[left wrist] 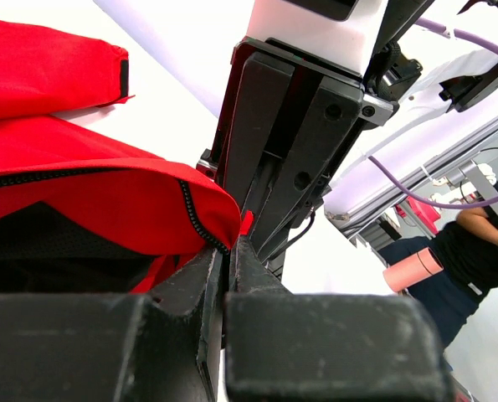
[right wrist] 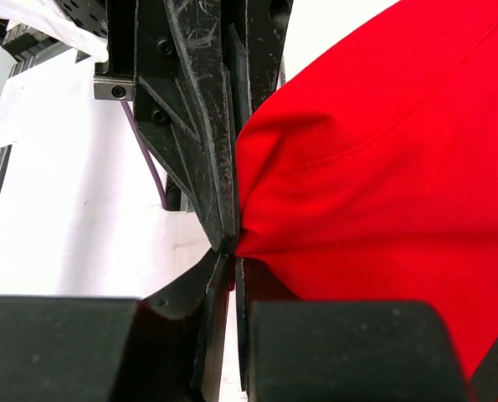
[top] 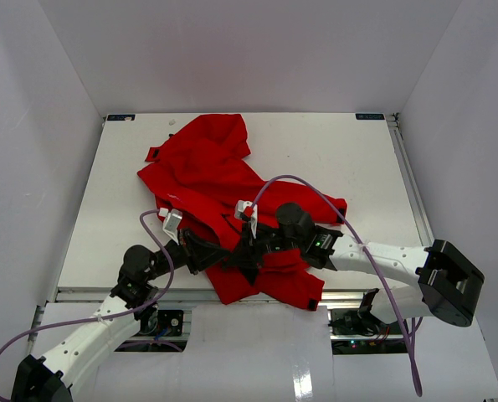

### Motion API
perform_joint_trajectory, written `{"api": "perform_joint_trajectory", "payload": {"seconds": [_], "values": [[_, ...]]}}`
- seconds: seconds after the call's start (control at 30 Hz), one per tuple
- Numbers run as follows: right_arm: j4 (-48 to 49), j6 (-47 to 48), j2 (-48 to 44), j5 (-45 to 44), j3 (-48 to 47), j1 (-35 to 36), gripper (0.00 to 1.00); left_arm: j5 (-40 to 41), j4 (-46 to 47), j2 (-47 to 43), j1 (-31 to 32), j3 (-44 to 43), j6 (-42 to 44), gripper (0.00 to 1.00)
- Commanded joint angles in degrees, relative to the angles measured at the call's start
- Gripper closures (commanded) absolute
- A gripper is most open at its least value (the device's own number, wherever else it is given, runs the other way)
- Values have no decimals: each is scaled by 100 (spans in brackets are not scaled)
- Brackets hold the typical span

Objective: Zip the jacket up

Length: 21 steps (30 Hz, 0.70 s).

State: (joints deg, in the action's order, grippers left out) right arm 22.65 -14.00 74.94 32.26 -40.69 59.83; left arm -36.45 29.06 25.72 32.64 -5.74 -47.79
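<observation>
Crumpled jacket (top: 207, 167) — long axis diagonal, far-left to near-right

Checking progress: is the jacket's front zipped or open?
Open: in the left wrist view the jacket shows a lone row of zipper teeth along one edge, black lining exposed beneath.

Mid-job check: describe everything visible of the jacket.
The jacket is bright red soft fabric, lying crumpled on the table, black lining showing under an open edge lined with dark zipper teeth. The left hand pinches that zipper edge; the right hand, tip to tip with it, pinches a red fold.
</observation>
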Motion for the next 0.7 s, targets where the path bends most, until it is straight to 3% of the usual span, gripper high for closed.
{"api": "perform_joint_trajectory", "payload": {"seconds": [0.0,0.13,0.23,0.33,0.57,0.6,0.67], "values": [[253,109,-32,-8,-143,-51,92,-272,66,19,49,-139,38,100],[394,69,-41,153,-124,-45,92,-179,-41,41,49,-254,68,100],[447,97,-8,315,-124,-50,80,-334,123,146,49,-278,-6,100],[493,99,3,308,-107,-51,76,-458,390,213,49,-245,-106,100],[537,90,36,254,-92,-48,92,-563,605,276,49,-173,-187,100],[566,84,25,241,-69,-43,92,-537,564,267,49,-186,-175,97],[641,39,-13,144,6,-50,92,-403,362,208,49,-276,-93,73]]}}
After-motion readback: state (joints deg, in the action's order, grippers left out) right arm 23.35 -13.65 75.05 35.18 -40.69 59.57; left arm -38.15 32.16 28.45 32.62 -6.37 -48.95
